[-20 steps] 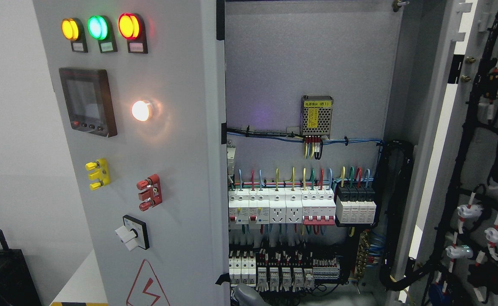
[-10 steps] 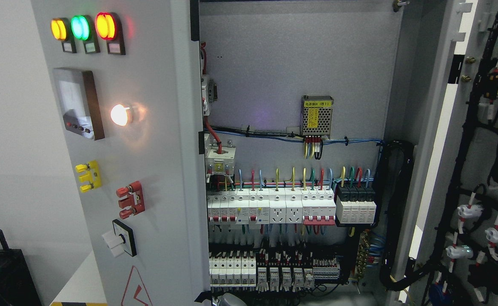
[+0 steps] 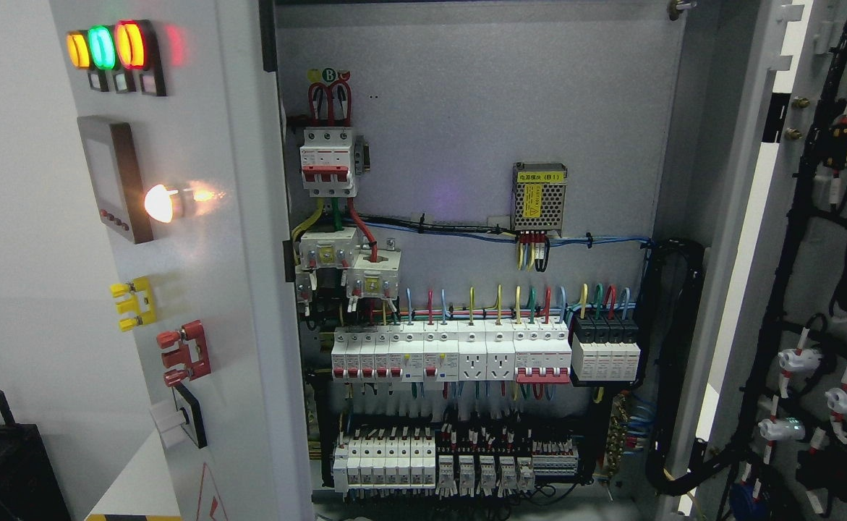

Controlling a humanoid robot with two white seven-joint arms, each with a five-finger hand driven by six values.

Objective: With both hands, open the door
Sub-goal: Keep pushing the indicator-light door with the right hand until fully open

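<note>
The grey cabinet's left door (image 3: 199, 289) stands swung far out to the left, so I see its front face at a steep angle. It carries three lit lamps (image 3: 105, 47), a meter (image 3: 113, 181), a glowing white lamp (image 3: 159, 202) and a rotary switch (image 3: 181, 420). The right door (image 3: 756, 217) is swung out at the right, its inner side full of black wiring. Between them the cabinet's back panel (image 3: 466, 108) is exposed. Neither of my hands shows in the head view.
Inside are a red-topped breaker (image 3: 328, 163), a row of white breakers (image 3: 452, 354), a mesh power supply (image 3: 539, 197) and relays (image 3: 423, 459) low down. A thick black cable bundle (image 3: 673, 362) runs down the right inner edge. A black box (image 3: 3, 470) sits at lower left.
The left door has swung steadily further left, uncovering the upper breaker and more of the breaker rows. A grey shape at the bottom edge by the door has slipped out of view.
</note>
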